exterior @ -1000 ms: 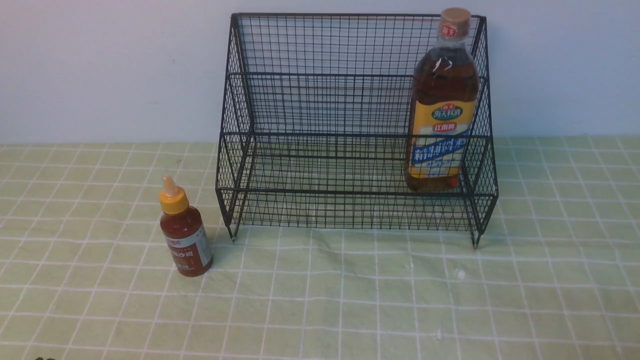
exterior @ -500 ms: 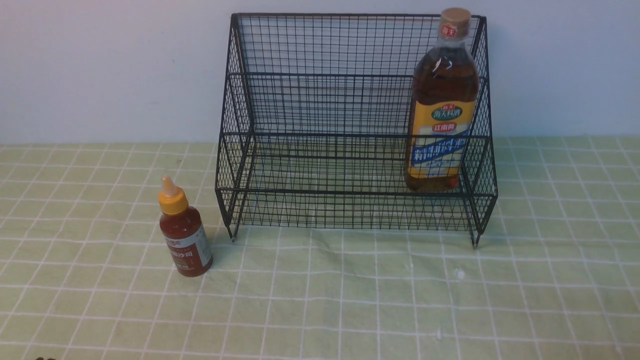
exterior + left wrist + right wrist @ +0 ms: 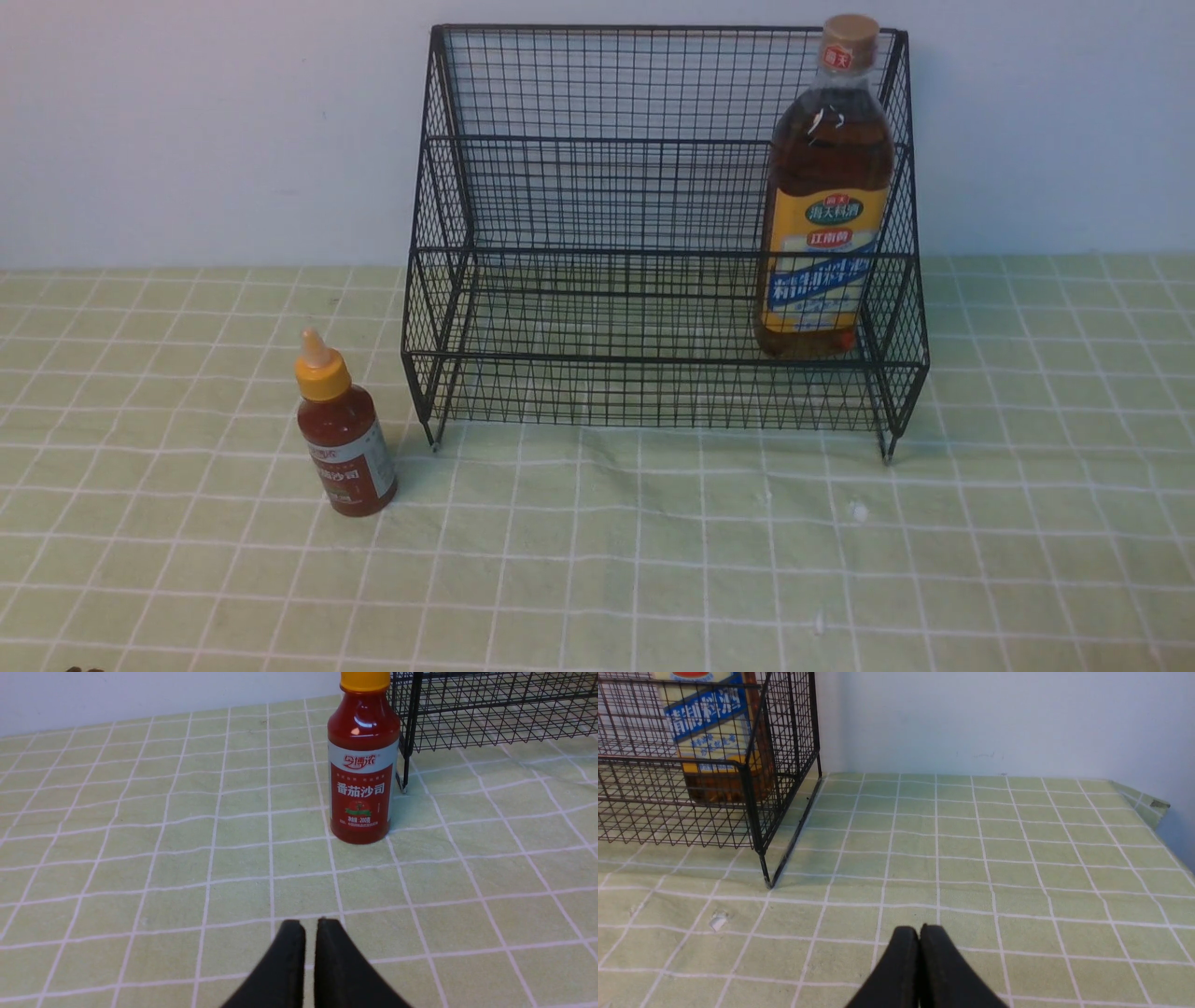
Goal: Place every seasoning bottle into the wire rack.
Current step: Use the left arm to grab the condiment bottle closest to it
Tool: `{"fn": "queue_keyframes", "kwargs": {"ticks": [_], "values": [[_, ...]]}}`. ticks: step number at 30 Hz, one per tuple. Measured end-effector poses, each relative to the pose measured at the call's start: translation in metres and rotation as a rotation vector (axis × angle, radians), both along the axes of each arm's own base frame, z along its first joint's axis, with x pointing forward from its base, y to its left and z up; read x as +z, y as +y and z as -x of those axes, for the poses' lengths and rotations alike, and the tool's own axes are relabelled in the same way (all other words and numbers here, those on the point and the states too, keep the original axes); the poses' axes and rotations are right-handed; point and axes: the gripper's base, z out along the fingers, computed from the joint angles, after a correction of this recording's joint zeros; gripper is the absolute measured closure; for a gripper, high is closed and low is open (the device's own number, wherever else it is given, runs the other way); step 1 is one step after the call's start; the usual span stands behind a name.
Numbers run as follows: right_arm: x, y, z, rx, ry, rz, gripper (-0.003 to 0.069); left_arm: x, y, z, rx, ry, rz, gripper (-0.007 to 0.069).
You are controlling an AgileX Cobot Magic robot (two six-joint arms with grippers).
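The small red-sauce squeeze bottle with a yellow nozzle cap stands upright on the cloth, just left of the black wire rack. The tall amber-liquid bottle stands upright inside the rack, on the lower tier at its right end. In the left wrist view my left gripper is empty, its jaws together with only a thin slit, well short of the red bottle beside the rack's leg. My right gripper is shut and empty, with the rack's corner and the amber bottle ahead of it.
A green checked cloth covers the table. A pale wall rises right behind the rack. The cloth's far right corner and the table edge show in the right wrist view. A small white speck lies on the cloth before the rack.
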Motion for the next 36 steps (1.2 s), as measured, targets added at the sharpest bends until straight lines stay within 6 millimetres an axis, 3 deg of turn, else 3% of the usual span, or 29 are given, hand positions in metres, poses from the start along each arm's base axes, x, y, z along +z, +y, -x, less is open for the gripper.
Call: {"fn": "queue_keyframes", "kwargs": {"ticks": [4, 9, 21, 27, 30, 31, 36], "values": [[0.000, 0.000, 0.000, 0.000, 0.000, 0.000, 0.0673, 0.007, 0.000, -0.002, 0.006, -0.092, 0.033, 0.0607], [0.000, 0.000, 0.000, 0.000, 0.000, 0.000, 0.0673, 0.028, -0.001, -0.004, 0.025, -0.301, 0.238, 0.0607], [0.000, 0.000, 0.000, 0.000, 0.002, 0.000, 0.0673, 0.065, 0.004, 0.004, 0.020, -0.711, 0.365, 0.0606], [0.000, 0.000, 0.000, 0.000, 0.004, 0.000, 0.0673, 0.077, 0.001, -0.006, 0.006, -0.646, 0.313, 0.0557], [0.000, 0.000, 0.000, 0.000, 0.004, 0.000, 0.0673, 0.086, -0.003, -0.020, -0.006, -0.565, 0.281, 0.0488], [0.000, 0.000, 0.000, 0.000, 0.004, 0.000, 0.0673, 0.088, -0.006, -0.033, -0.012, -0.496, 0.266, 0.0426], [0.000, 0.000, 0.000, 0.000, 0.004, 0.000, 0.0673, 0.088, -0.012, -0.066, -0.027, -0.336, 0.242, 0.0265]]}}
